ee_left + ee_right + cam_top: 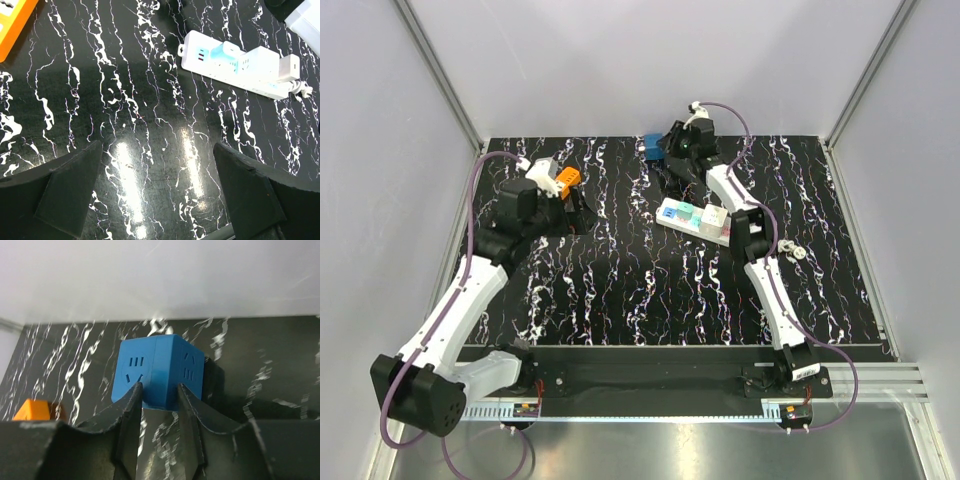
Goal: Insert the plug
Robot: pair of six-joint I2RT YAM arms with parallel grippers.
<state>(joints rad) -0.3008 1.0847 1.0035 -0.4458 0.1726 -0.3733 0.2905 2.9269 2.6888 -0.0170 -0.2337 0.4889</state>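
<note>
A blue cube-shaped plug adapter (651, 146) sits at the back of the black marbled table; in the right wrist view (160, 365) its socket faces show. My right gripper (667, 152) (157, 389) has its two fingertips just in front of the cube's lower near corner. A white power strip (695, 220) lies in the middle of the table with white and pale blue adapters plugged in; it also shows in the left wrist view (235, 62). My left gripper (570, 205) (157, 172) hangs open and empty over bare table, left of the strip.
An orange block (568, 177) lies at the back left beside the left wrist; it shows in the left wrist view (12, 20) and the right wrist view (32, 411). A small white cord end (798, 252) lies right of the strip. Grey walls enclose the table.
</note>
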